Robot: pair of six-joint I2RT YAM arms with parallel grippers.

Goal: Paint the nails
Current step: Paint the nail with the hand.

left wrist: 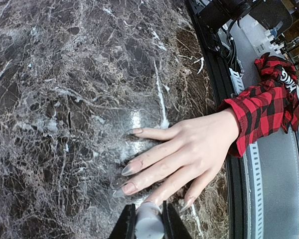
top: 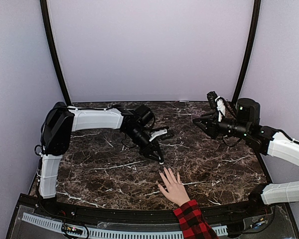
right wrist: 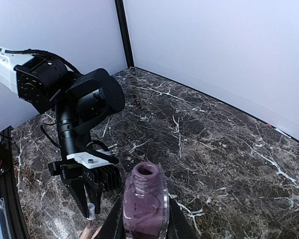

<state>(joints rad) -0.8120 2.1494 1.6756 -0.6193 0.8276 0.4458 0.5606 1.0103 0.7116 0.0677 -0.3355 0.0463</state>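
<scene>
Here the hand [top: 172, 186] lies flat, palm down, on the marble table [top: 99, 164] near its front edge, fingers spread. Its nails [left wrist: 128, 169] point at the left gripper [top: 158, 158], which pinches a white cap [left wrist: 148, 221] just beside the fingertips. Well off to the right, the right gripper [right wrist: 144, 226] clamps an open purple bottle [right wrist: 145, 196], raised above the table.
</scene>
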